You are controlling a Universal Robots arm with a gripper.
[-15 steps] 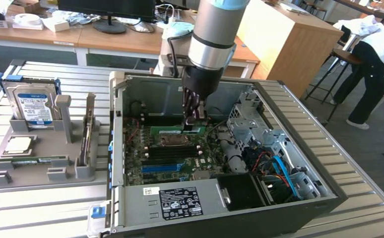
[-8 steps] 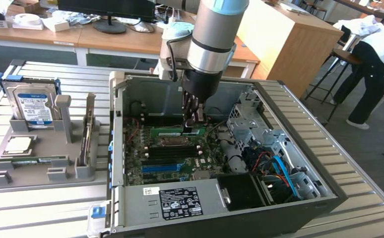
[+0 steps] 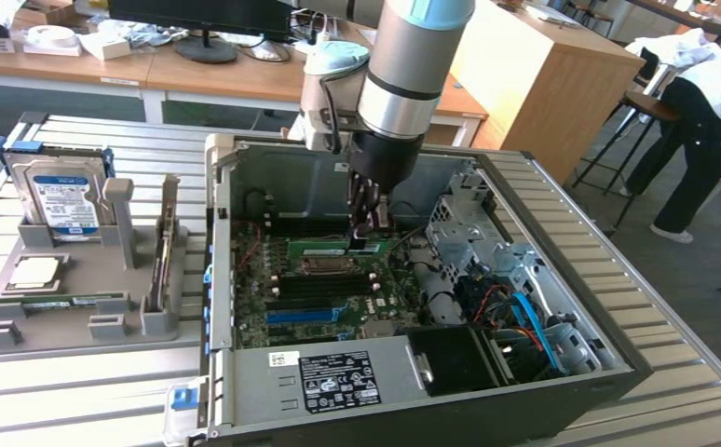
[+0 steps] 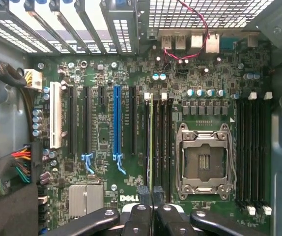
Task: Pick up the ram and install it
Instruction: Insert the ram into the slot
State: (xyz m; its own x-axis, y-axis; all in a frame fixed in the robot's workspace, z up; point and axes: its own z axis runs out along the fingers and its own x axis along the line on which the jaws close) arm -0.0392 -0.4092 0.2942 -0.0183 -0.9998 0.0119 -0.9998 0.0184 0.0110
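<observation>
A robot arm reaches down into an open computer case (image 3: pixel 485 414) lying on a slatted metal bench (image 3: pixel 88 400), toward the bench's edge at the exterior view's right. Its hand (image 3: pixel 363 235) hangs low over the far half of the motherboard (image 4: pixel 106 78). The fingers (image 4: pixel 143 194) are drawn nearly together, clamped on the ram (image 4: pixel 152 142). The ram stands on edge and runs along the bank of memory slots between the blue slot (image 4: pixel 117 123) and the empty processor socket (image 4: pixel 203 162). Whether it is fully seated cannot be told. Near the bench's opposite edge, a hard drive (image 3: pixel 65 200) stands upright in a gray holder (image 3: pixel 37 335). A person (image 3: pixel 696 140) bends over beyond the bench.
</observation>
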